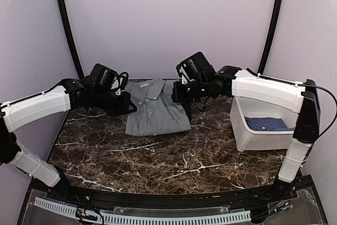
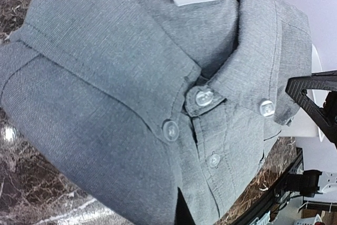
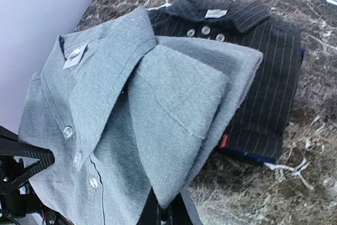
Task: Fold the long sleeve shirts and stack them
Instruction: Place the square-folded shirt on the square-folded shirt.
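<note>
A folded mid-grey shirt point(image 1: 158, 111) with white buttons hangs between my two grippers over the back of the table. My left gripper point(image 1: 130, 106) pinches its left edge; in the left wrist view only a dark finger tip point(image 2: 184, 212) shows among the grey cloth point(image 2: 105, 77). My right gripper point(image 1: 181, 94) is shut on a folded corner of the grey shirt point(image 3: 174, 98), its fingers point(image 3: 181, 215) at the frame bottom. A blue dotted shirt point(image 1: 268, 124) lies in the white tub.
Under the grey shirt lies a folded black pinstriped shirt point(image 3: 263, 77) with a blue edge point(image 3: 253, 156) beneath it. The white tub point(image 1: 247, 135) stands at the right. The table is dark marble point(image 1: 158, 162); lilac walls close the back and sides.
</note>
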{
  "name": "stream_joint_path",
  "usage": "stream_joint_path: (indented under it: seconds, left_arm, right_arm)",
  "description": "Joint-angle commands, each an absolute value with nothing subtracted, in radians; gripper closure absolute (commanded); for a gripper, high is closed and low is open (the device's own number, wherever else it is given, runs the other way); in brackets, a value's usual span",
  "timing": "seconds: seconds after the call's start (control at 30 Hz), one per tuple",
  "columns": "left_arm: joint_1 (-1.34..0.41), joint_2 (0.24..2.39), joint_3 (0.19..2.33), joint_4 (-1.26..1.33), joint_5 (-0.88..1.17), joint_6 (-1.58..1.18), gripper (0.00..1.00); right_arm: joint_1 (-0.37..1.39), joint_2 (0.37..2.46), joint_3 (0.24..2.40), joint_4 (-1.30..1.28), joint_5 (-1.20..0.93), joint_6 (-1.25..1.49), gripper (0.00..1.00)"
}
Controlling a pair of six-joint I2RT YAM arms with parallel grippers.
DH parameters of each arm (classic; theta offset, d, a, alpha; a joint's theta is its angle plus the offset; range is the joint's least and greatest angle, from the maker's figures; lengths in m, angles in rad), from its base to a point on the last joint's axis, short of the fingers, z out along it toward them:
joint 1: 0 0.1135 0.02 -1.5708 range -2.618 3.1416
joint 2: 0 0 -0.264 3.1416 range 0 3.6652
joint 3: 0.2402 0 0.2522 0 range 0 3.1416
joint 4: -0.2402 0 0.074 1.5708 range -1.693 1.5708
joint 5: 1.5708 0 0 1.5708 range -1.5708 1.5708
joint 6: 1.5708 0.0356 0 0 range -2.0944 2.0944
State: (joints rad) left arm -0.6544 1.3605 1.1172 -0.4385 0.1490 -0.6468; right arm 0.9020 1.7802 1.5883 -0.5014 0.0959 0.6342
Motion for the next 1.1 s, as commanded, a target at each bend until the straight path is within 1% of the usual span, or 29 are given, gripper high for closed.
stream_joint_path:
  seconds: [0.0, 0.17, 0.3, 0.4, 0.53, 0.7, 0.73, 0.8, 0.83, 0.87, 0.9, 0.93, 0.97, 1.0, 1.07]
  left_arm:
    - [-0.594, 1.497, 1.256, -0.438, 0.163, -0.569, 1.00]
    - [-0.506, 1.666, 1.426, -0.409, 0.212, -0.539, 1.00]
    - [-0.482, 1.812, 1.528, -0.398, 0.255, -0.522, 1.00]
    - [-0.472, 1.869, 1.591, -0.404, 0.250, -0.517, 1.00]
    - [-0.454, 1.925, 1.626, -0.390, 0.242, -0.519, 1.00]
    - [-0.429, 1.992, 1.642, -0.392, 0.239, -0.518, 1.00]
    - [-0.425, 1.999, 1.638, -0.391, 0.236, -0.518, 0.99]
    - [-0.419, 2.017, 1.630, -0.390, 0.206, -0.514, 0.92]
    - [-0.417, 2.025, 1.627, -0.389, 0.198, -0.515, 0.87]
    - [-0.411, 2.027, 1.617, -0.386, 0.184, -0.517, 0.84]
    - [-0.408, 2.028, 1.608, -0.377, 0.178, -0.517, 0.78]
    - [-0.403, 2.028, 1.606, -0.375, 0.166, -0.518, 0.74]
    - [-0.401, 2.028, 1.604, -0.374, 0.160, -0.518, 0.72]
    - [-0.397, 2.028, 1.603, -0.374, 0.149, -0.517, 0.68]
    - [-0.394, 2.027, 1.608, -0.377, 0.133, -0.513, 0.65]
  right_arm:
    - [0.808, 1.844, 1.684, -0.456, 0.068, 0.559, 1.00]
    - [0.716, 1.937, 1.770, -0.443, 0.016, 0.536, 1.00]
    - [0.659, 2.020, 1.839, -0.443, -0.015, 0.525, 1.00]
    - [0.624, 2.078, 1.890, -0.446, -0.046, 0.520, 1.00]
    - [0.602, 2.148, 1.954, -0.460, -0.069, 0.517, 1.00]
    - [0.582, 2.201, 1.975, -0.460, -0.074, 0.520, 1.00]
    - [0.579, 2.209, 1.974, -0.460, -0.074, 0.520, 1.00]
    - [0.572, 2.221, 1.966, -0.459, -0.074, 0.523, 1.00]
    - [0.568, 2.223, 1.959, -0.457, -0.074, 0.523, 1.00]
    - [0.564, 2.224, 1.951, -0.456, -0.072, 0.524, 0.97]
    - [0.561, 2.223, 1.942, -0.455, -0.068, 0.523, 0.89]
    - [0.558, 2.220, 1.938, -0.456, -0.063, 0.521, 0.83]
    - [0.555, 2.219, 1.939, -0.458, -0.058, 0.517, 0.79]
    - [0.552, 2.216, 1.941, -0.464, -0.051, 0.512, 0.76]
    - [0.548, 2.210, 1.949, -0.482, -0.028, 0.501, 0.70]
